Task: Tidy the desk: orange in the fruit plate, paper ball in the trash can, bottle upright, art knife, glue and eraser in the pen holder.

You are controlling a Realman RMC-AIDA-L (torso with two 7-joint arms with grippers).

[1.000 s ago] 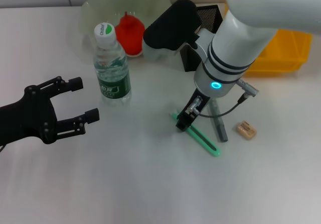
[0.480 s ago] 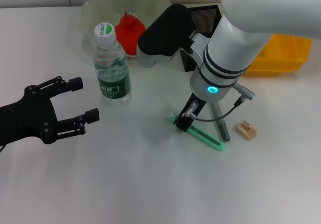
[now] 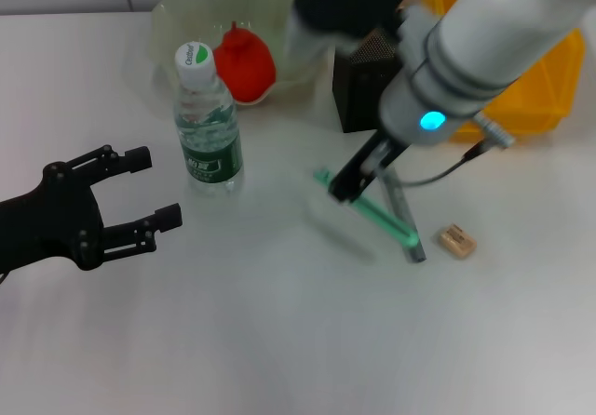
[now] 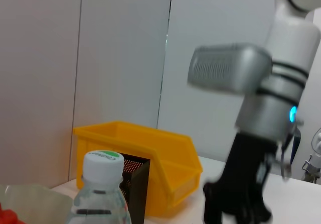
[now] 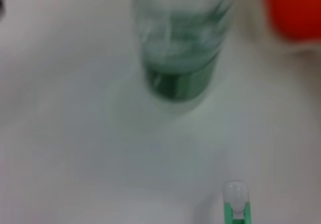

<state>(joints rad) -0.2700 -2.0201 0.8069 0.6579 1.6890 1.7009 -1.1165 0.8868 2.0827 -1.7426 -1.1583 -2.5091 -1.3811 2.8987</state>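
The green art knife (image 3: 371, 209) hangs tilted above the white bench (image 3: 279, 341), its far end pinched in the right tool (image 3: 346, 190) and its near end pointing down and to the right, toward the grey glue stick (image 3: 402, 218). Whether that lower tip touches the glue stick or the bench cannot be told. In the right wrist view only the knife's tip (image 5: 234, 204) shows, over the bare bench. The glue stick lies flat on the bench, just right of the knife. The small tan eraser (image 3: 457, 240) lies just right of the glue stick's near end, apart from it.

Beyond the right tool stands the black mesh pen holder (image 3: 365, 85), and to its right the yellow bin (image 3: 521, 108). Left of the pen holder, at the far side, is the clear fruit plate (image 3: 186, 15) with the orange (image 3: 246, 62) inside it. The water bottle (image 3: 208, 122) stands upright with its cap on, just nearer than the plate and well left of the knife.

The left tool (image 3: 144, 188) hovers at the near left of the bench, fingers spread wide and holding nothing, near the bottle but clear of it.
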